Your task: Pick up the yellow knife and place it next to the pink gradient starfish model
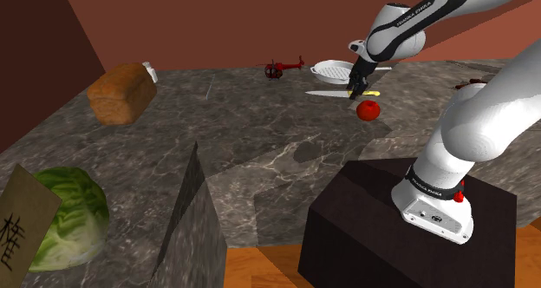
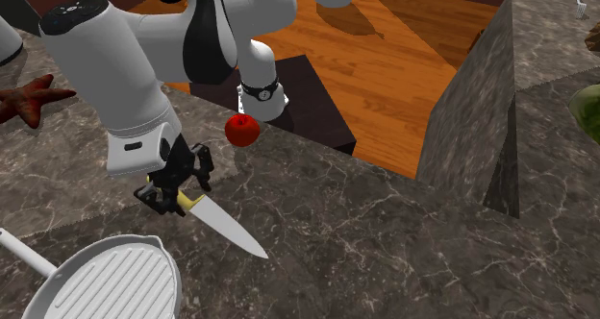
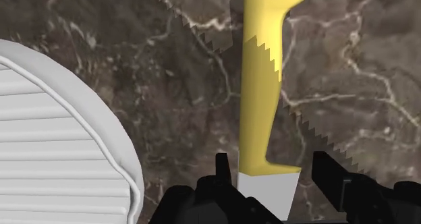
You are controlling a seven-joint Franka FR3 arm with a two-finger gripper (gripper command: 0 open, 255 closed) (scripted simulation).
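The knife [image 3: 266,88] has a yellow handle and a pale blade [image 2: 236,233] and lies on the dark marble counter [image 2: 385,240] between a white grill pan and a red apple. My gripper [image 3: 273,167] is down over it where handle meets blade, also seen in the shoulder view [image 1: 355,92] and the second exterior view [image 2: 179,198]. The fingers [image 3: 330,175] stand apart on either side of the knife; a strip of counter shows between one finger and the blade. The starfish [image 2: 27,98] looks dark red and lies at the counter's far left in the second exterior view, beyond the arm [image 1: 472,83].
The ribbed white pan [image 3: 54,142] sits close beside the gripper [image 1: 334,69]. A red apple [image 1: 368,111] lies just toward the stand [image 1: 390,225]. A toy helicopter [image 1: 282,68], a bread loaf [image 1: 121,93] and a cabbage [image 1: 69,217] are farther off.
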